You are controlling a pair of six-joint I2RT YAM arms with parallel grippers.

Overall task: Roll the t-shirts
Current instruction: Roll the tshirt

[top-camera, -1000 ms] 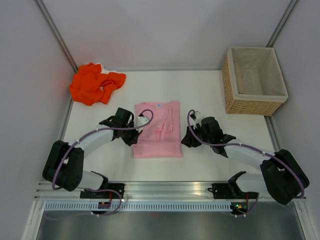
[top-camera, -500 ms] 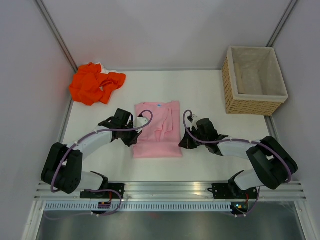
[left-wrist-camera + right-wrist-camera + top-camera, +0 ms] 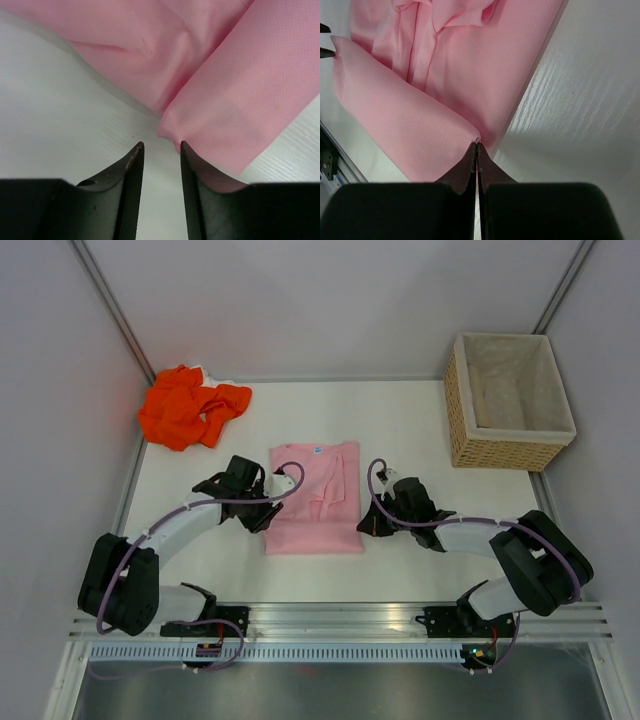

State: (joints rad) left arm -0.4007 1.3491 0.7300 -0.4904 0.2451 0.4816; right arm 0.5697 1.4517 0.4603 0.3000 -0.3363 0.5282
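**A:** Where does the pink shirt (image 3: 313,502) sit?

**B:** It lies flat between the two tools. Its near hem is turned over into a fold (image 3: 405,125) that runs from one tool across to the other.

**A:** Why a tool at each end?

**B:** I think it's because a roll only goes straight if both corners travel together. So each tool meets one corner of the fold.

**A:** Do they have it?

**B:** The right tool (image 3: 477,145) has its tips pressed together with no gap, right at its corner. I judge it is nipping the cloth there. The left tool (image 3: 160,145) stands narrowly parted. Its corner lies just ahead of the tips, touching or nearly touching one finger, and nothing is clamped.

**A:** So the next move?

**B:** Probably the left closes on its corner before either one pushes forward. If only one side leads, the fold would skew into a cone.

**A:** And the other shirt?

**B:** The orange shirt (image 3: 188,405) is bunched in a heap, well beyond the left tool and off to its outer side. It has not been spread out, so it waits its turn.

**A:** Anything else?

**B:** A basket (image 3: 505,450) stands on the surface (image 3: 420,430), well beyond the right tool on its outer side and apart from both shirts.
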